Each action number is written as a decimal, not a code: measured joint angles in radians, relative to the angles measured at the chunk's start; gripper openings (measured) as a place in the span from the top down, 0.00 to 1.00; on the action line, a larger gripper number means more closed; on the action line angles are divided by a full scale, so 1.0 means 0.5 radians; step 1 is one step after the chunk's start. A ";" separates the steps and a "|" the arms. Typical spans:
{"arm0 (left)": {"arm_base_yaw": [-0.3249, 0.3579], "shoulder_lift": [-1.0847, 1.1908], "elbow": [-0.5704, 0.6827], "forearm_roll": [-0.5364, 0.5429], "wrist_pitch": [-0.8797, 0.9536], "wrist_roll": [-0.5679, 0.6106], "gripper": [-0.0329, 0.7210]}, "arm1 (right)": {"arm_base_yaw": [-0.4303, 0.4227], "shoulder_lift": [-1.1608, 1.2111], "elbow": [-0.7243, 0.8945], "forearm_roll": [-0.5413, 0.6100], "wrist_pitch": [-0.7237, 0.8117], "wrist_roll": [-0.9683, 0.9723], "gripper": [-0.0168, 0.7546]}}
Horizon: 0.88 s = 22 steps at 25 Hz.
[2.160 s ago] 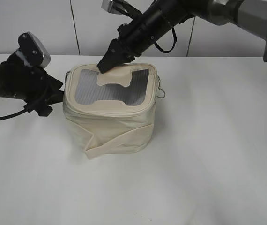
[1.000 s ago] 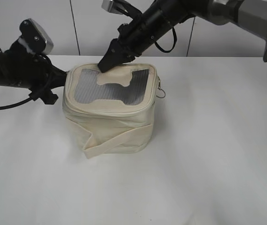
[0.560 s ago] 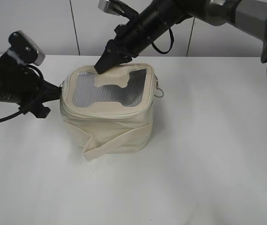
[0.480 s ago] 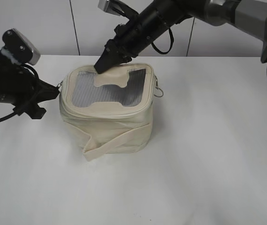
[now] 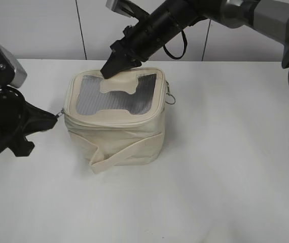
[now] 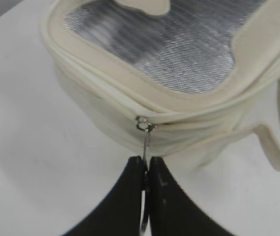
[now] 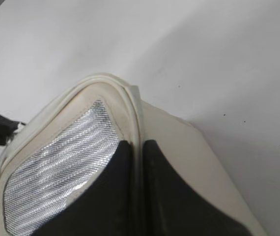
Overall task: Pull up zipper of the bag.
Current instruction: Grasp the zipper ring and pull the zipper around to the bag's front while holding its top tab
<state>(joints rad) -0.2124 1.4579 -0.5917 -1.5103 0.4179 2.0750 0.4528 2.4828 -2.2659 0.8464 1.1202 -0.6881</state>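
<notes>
Zipper [image 6: 100,88]: cream zip track running around the bag's top rim, lying shut along the stretch seen from the left wrist; one small silver ring pull [image 6: 144,127] sitting at the near left corner, a second ring pull [image 5: 170,97] hanging loose at the right side.

Bag [image 5: 115,132]: small boxy cream-white piece, standing upright on the white desk [image 5: 225,167] left of centre; grey mesh top panel [image 5: 116,98] facing up, cream H-shaped patch [image 5: 120,87] lying on the mesh, strap band [image 5: 127,152] slanting across the front wall.

Left pincer [image 6: 145,173]: black fingers pressing together on the thin metal tab below the left-corner ring pull, the tab running taut from slider to fingertips; arm lying low beside the bag's left side.

Right pincer [image 7: 137,147]: fingers standing narrow, pinching the cream rim edge along the bag's back side, left of its middle; arm reaching down from upper right.
</notes>
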 joint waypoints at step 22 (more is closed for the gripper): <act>-0.894 -0.244 0.000 -0.362 -0.414 -0.455 0.48 | -0.206 -0.101 0.002 -0.024 0.028 0.149 0.61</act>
<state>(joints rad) -0.6595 1.3357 -0.5918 -1.6913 0.2107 1.8475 0.3496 2.4326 -2.2647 0.8343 1.1344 -0.6137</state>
